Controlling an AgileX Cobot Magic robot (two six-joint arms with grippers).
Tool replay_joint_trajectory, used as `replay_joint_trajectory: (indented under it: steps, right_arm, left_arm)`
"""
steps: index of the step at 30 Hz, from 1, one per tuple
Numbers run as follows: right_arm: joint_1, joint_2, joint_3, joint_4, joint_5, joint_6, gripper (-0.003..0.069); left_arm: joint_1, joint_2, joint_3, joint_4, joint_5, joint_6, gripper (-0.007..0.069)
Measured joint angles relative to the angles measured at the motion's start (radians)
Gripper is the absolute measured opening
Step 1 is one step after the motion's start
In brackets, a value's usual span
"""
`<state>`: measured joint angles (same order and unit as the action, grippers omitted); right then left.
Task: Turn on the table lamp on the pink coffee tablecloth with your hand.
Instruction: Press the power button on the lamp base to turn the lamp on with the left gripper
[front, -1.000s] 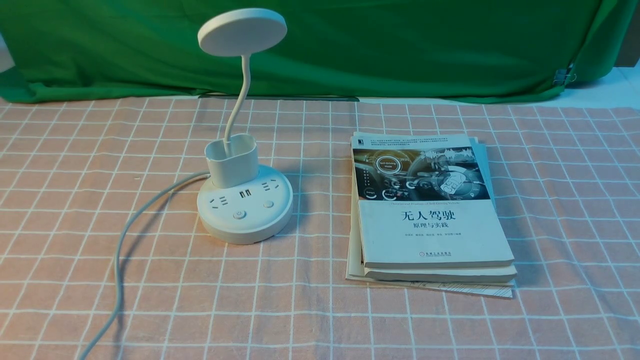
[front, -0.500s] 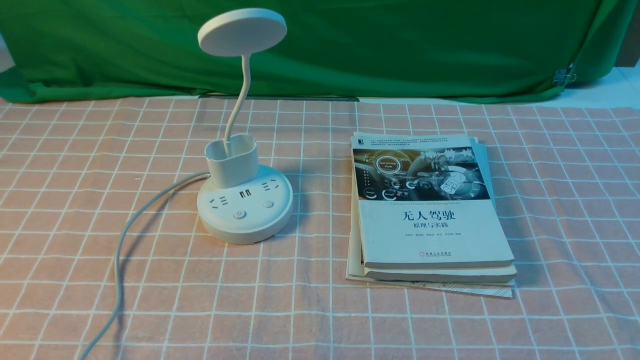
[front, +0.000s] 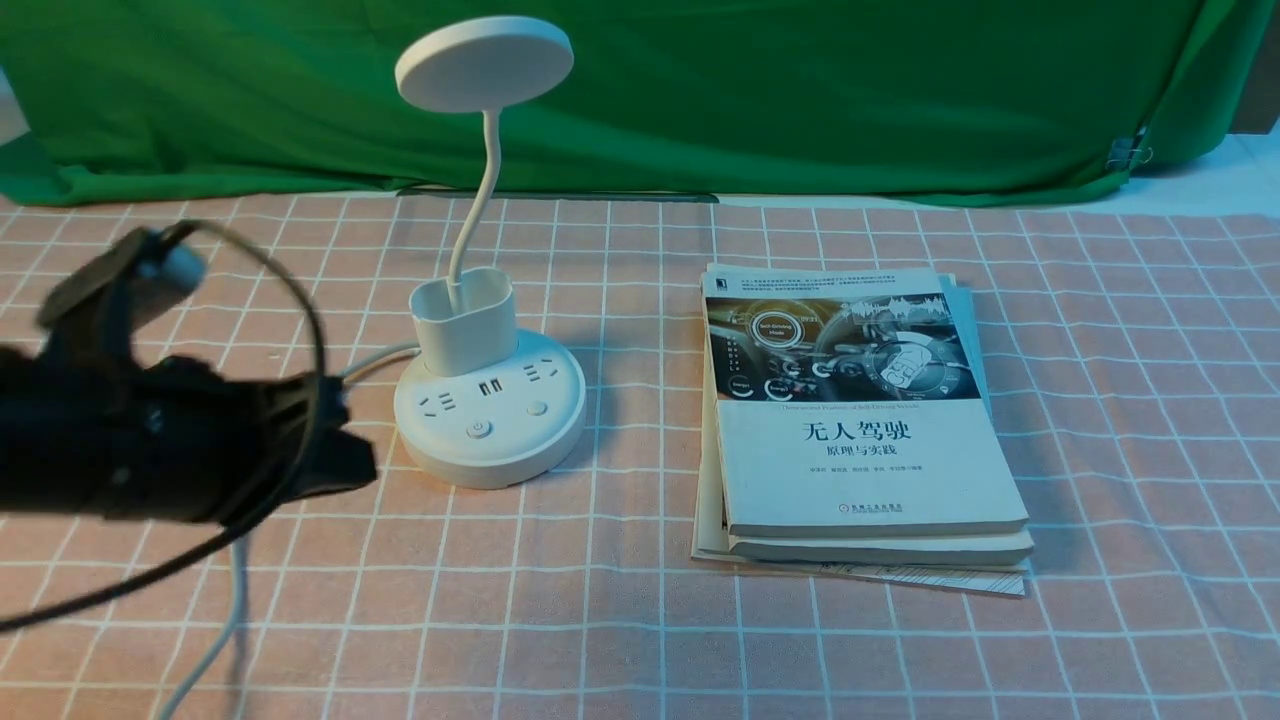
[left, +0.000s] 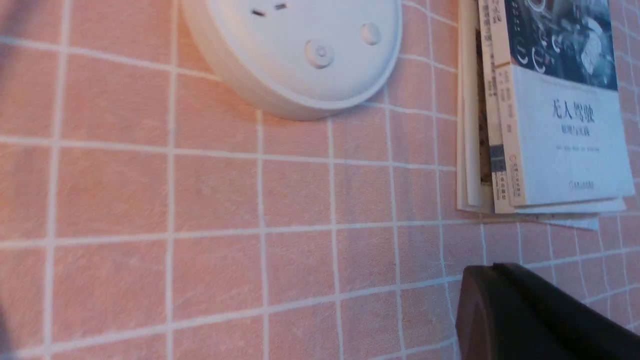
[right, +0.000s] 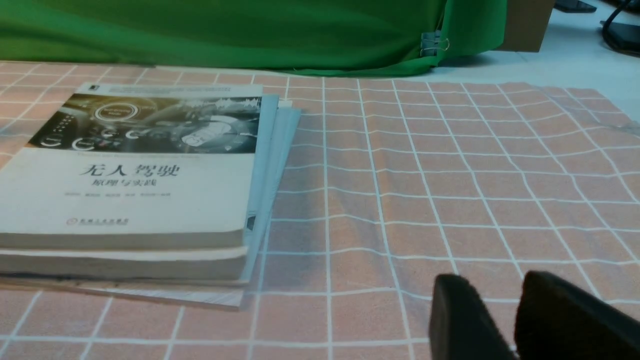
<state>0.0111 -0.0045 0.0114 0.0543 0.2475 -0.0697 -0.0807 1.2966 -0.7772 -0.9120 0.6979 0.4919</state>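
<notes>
**Left arm low beside the lamp base; lamp looks unlit**

The left arm (front: 130, 440) reaches in nearly level and low over the pink tablecloth (front: 600, 620), motion-blurred, with a black cable (front: 305, 330) looping above its wrist; the left claw (front: 348, 466) points towards the robot's right. Blur softens its jaws in the front view, and its wrist camera catches a dark finger (left: 525, 315) at the frame's corner; the claw is clenched shut; nothing shows in its hold.

The table lamp (front: 465, 325) stands upright on the cloth just off that claw's tip, apart from it. Its round base (front: 490, 445) carries sockets and a power button (front: 480, 430) on the side facing the robot. From the oval cup holder a thin gooseneck (front: 487, 170) curves up to the flat disc head (front: 485, 62), which shows no glow. The white cord (front: 230, 610) runs from the base under the arm.

A stack of books (front: 860, 440) lies farther beyond the lamp from the left claw. The right claw (right: 505, 295) hovers low over bare cloth with the books off to its left; its fingers (right: 460, 320) stand part open with a small gap between, grasping nothing. A green backdrop (front: 800, 90) hangs behind the desk (front: 1230, 175).
</notes>
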Motion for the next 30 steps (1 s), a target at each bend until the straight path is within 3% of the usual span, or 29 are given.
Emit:
replay_joint_trajectory:
  steps: [3, 6, 7, 9, 11, 18, 30]
  right_arm:
    - [0.000, 0.000, 0.000, 0.000, 0.000, 0.000, 0.0239]
    - [0.000, 0.000, 0.000, 0.000, 0.000, 0.000, 0.0239]
    - [0.000, 0.000, 0.000, 0.000, 0.000, 0.000, 0.0239]
    - [0.000, 0.000, 0.000, 0.000, 0.000, 0.000, 0.0239]
    - [0.000, 0.000, 0.000, 0.000, 0.000, 0.000, 0.0239]
    - [0.000, 0.000, 0.000, 0.000, 0.000, 0.000, 0.0239]
    - [0.000, 0.000, 0.000, 0.000, -0.001, 0.000, 0.0239]
  left_arm:
    - [-0.105, 0.094, -0.123, 0.152, 0.006, -0.096, -0.0006]
    - [-0.212, 0.193, -0.239, 0.385, -0.020, -0.237, -0.0005]
    - [-0.219, 0.200, -0.246, 0.400, -0.023, -0.247, -0.0005]
    - [-0.293, 0.289, -0.334, 0.576, -0.075, -0.356, -0.0005]
    - [-0.326, 0.363, -0.393, 0.659, -0.124, -0.400, -0.0005]
    - [-0.341, 0.548, -0.485, 0.710, -0.216, -0.448, -0.0003]
    - [-0.342, 0.650, -0.507, 0.725, -0.253, -0.492, -0.0001]
